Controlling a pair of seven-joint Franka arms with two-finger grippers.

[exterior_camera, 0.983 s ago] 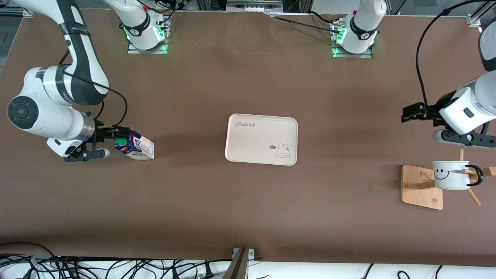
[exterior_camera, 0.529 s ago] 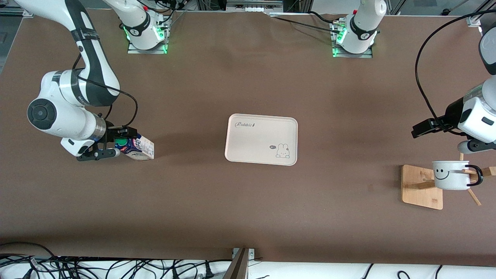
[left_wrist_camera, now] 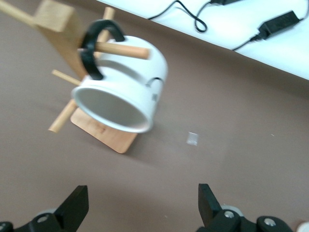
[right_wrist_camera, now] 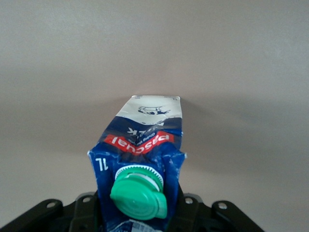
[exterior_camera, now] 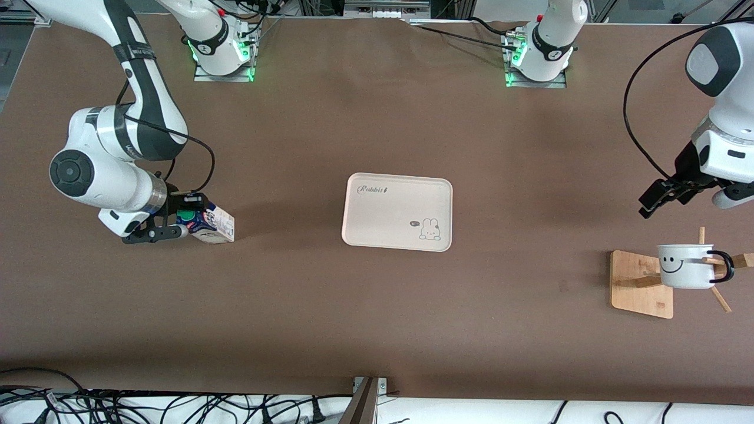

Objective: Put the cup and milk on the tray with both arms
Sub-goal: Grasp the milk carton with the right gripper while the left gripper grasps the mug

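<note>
The right hand (exterior_camera: 184, 221) is held up above the counter (exterior_camera: 365, 318) toward the right arm's end, its fingers closed in on the top of the milk (exterior_camera: 211, 224), gripping the carton just below the green cap (right_wrist_camera: 139, 197). The milk is standing on the counter, well apart from the tray (exterior_camera: 397, 212), which is lying empty at the middle of the counter. The left hand (exterior_camera: 654, 202) is hanging in the air toward the left arm's end, over the counter just beside the wooden rack (exterior_camera: 642, 284), its fingers (left_wrist_camera: 75, 208) spread wide and holding nothing. The cup (exterior_camera: 686, 266) is hanging by its black handle (left_wrist_camera: 94, 50) on a peg of the rack, near that end's edge.
</note>
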